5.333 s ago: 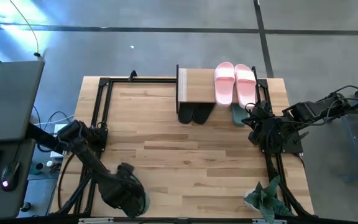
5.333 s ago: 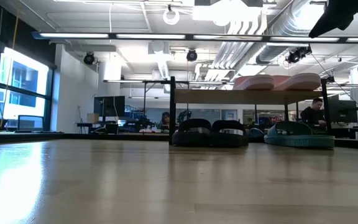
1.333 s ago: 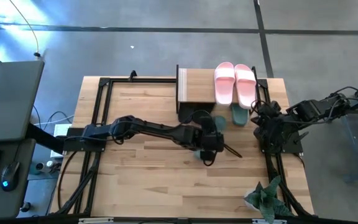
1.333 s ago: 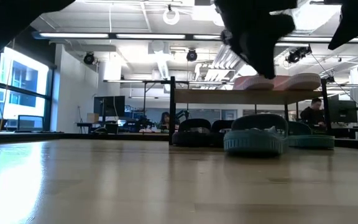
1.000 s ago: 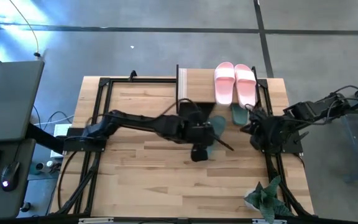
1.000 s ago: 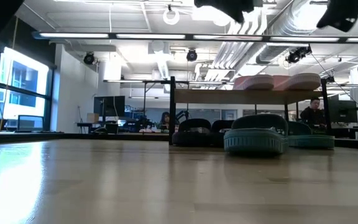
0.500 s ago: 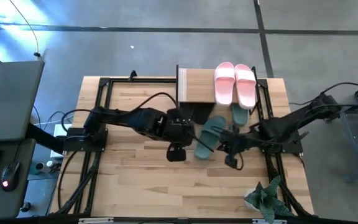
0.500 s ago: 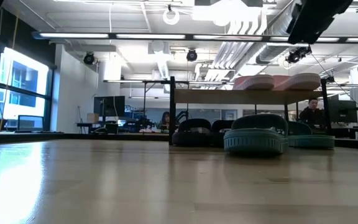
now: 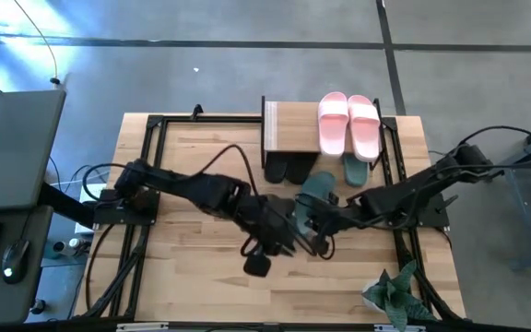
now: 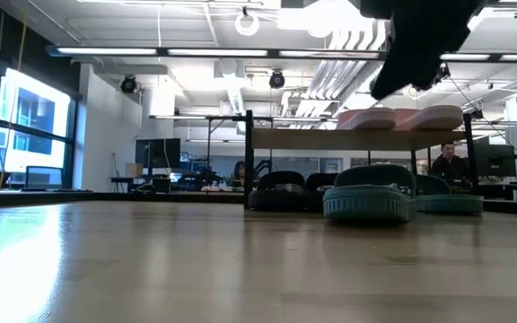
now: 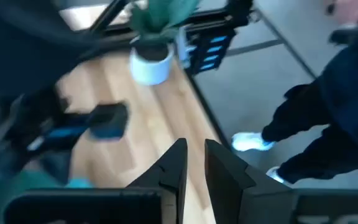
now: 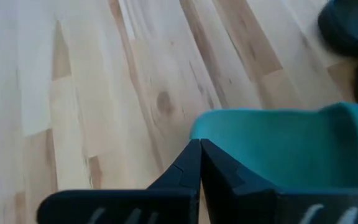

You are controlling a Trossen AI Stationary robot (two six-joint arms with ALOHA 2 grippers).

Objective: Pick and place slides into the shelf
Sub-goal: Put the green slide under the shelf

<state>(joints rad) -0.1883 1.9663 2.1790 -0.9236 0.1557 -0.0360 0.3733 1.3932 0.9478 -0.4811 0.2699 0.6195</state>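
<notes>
The shelf [image 9: 295, 129] stands at the table's [image 9: 210, 267] 12 o'clock edge. The pink slides [image 9: 349, 124] lie side by side on its plank top, toward the 3 o'clock end. The black slides [image 9: 287, 170] sit underneath, poking out on the 6 o'clock side. One green slide [image 9: 356, 171] rests under the pink pair. The other green slide [image 9: 313, 195] lies tilted on the table just at 6 o'clock of the shelf, well out in front of it in the low view [image 10: 370, 193].

The left gripper [image 9: 258, 261] hangs over the table centre, at 7 o'clock of that loose slide; its fingers [image 11: 178, 163] are nearly closed on nothing. The right gripper [image 9: 313, 233] reaches in from 3 o'clock, just at 6 o'clock of the slide, fingers [image 12: 191, 163] pressed together and empty, the slide's edge right ahead. A potted plant [image 9: 390, 295] stands at the 5 o'clock corner.
</notes>
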